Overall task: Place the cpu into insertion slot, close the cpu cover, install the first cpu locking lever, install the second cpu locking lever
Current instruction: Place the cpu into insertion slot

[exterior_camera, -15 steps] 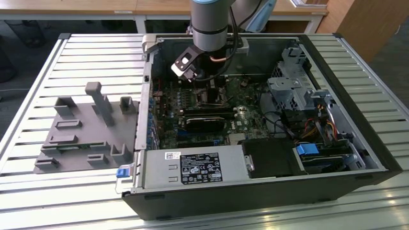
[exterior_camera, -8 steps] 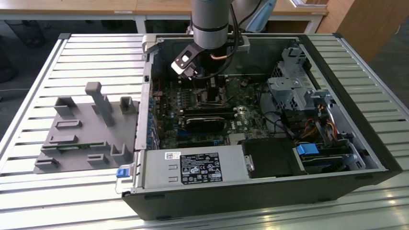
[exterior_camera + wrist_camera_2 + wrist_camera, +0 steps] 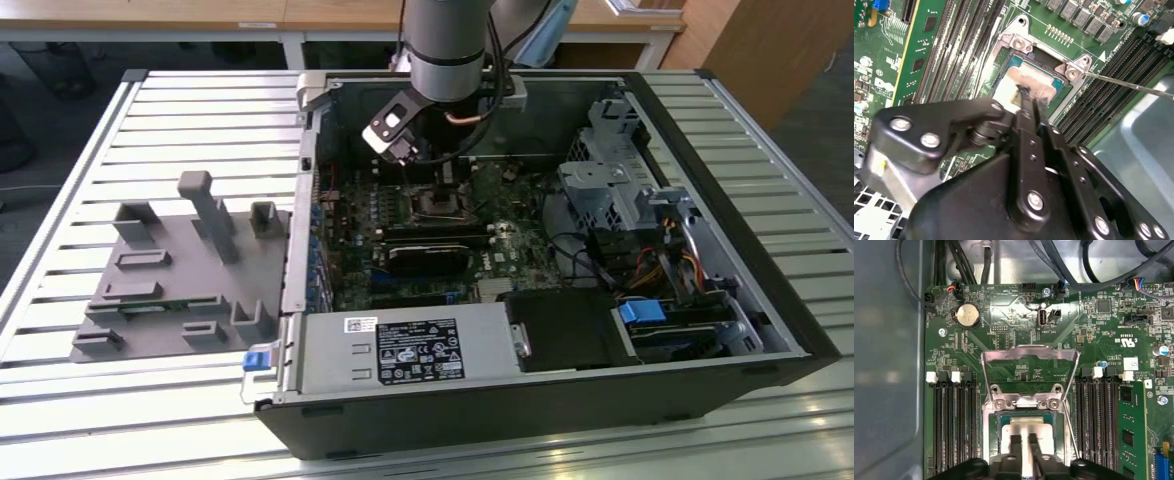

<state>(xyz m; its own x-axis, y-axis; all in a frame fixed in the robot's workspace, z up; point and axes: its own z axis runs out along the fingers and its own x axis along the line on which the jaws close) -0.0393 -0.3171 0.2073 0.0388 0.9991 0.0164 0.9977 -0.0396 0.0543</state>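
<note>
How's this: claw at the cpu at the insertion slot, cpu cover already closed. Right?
No. The cpu cover is open, swung up away from the insertion slot, per the first wrist view. The claw is at the cpu at the slot.

Second wrist view: gripper (image 3: 1023, 95) hides part of the cpu (image 3: 1031, 80) and one side of the slot (image 3: 1015, 62). First wrist view: picture edge cuts off cpu (image 3: 1024, 427) and slot (image 3: 1004, 420). Exterior view: slot (image 3: 437, 203) contents too small to tell.
</note>
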